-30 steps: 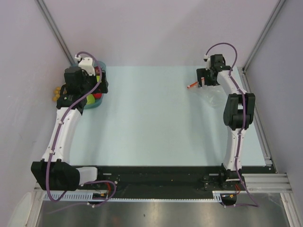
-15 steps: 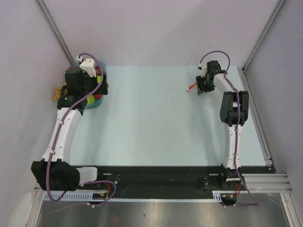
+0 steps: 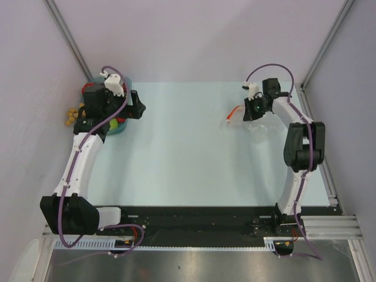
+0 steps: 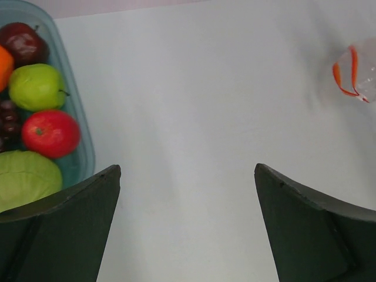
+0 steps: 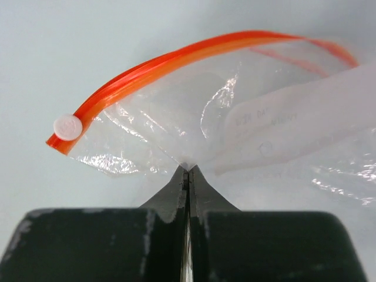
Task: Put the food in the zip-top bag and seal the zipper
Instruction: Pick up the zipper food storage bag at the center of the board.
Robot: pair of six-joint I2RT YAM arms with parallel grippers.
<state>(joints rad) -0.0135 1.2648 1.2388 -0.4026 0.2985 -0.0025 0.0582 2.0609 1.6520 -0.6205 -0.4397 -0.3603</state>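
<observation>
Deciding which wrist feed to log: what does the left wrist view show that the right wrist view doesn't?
Only left wrist: the teal tray with a green apple, a red apple and other fruit; the open left end effector. Only right wrist: the right end effector shut on the zip-top bag, plus its white slider and label. Both: the bag, its zipper, the table.

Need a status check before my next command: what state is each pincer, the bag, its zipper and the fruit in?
left pincer: open, empty, beside the tray.
right pincer: shut on the film of the zip-top bag.
zip-top bag: crumpled, no fruit visible inside.
zipper: looks unsealed, strips parted.
food: in the tray, none bagged.
</observation>
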